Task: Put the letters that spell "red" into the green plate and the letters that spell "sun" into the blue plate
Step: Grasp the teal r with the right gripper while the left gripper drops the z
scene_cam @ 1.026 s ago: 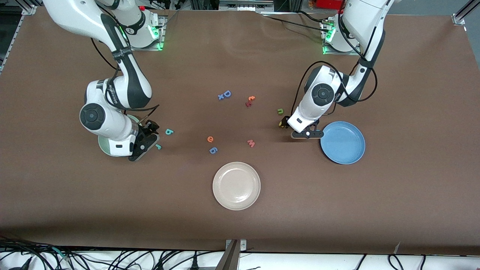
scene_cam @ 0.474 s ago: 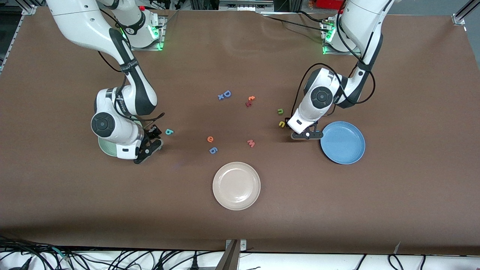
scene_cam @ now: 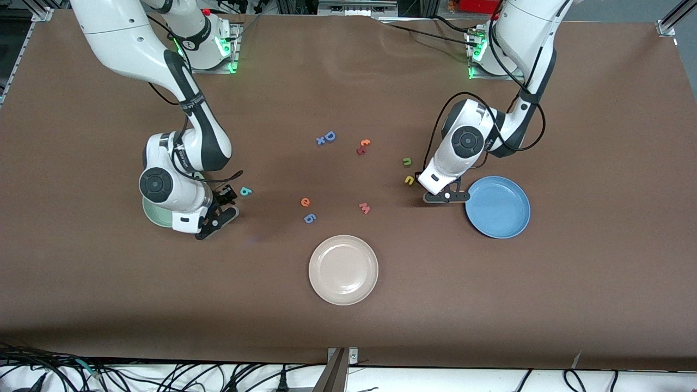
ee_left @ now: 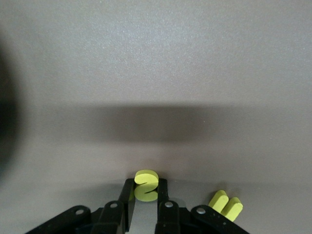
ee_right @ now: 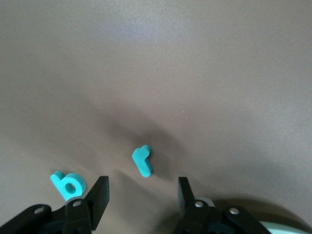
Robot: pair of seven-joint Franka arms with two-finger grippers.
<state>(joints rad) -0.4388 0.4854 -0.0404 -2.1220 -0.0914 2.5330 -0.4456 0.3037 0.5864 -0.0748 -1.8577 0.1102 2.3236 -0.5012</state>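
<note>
My left gripper (ee_left: 146, 191) is shut on the yellow "s" (ee_left: 146, 179), low at the table beside the blue plate (scene_cam: 498, 207). The hand (scene_cam: 442, 195) hides the "s" in the front view. The yellow "u" (ee_left: 225, 204) (scene_cam: 409, 180) lies close by, and the olive "n" (scene_cam: 407, 161) lies just farther from the front camera. My right gripper (ee_right: 142, 187) (scene_cam: 224, 204) is open beside the green plate (scene_cam: 151, 216), and nothing is between its fingers. The teal "r" (ee_right: 143, 161) lies just ahead of its fingertips. Next to one finger is the teal "b" (ee_right: 66, 184) (scene_cam: 246, 191). The orange "e" (scene_cam: 305, 202) lies mid-table.
A cream-white plate (scene_cam: 343, 269) sits nearest the front camera. A blue "g" (scene_cam: 310, 218) lies by the "e", and a pink "w" (scene_cam: 364, 207) lies toward the left arm's end. A blue "D" (scene_cam: 328, 136) and an orange "t" (scene_cam: 364, 144) lie farther back.
My left gripper's fingers have closed onto the yellow "s". My right hand has moved down beside the green plate, and its jaws have narrowed somewhat.
</note>
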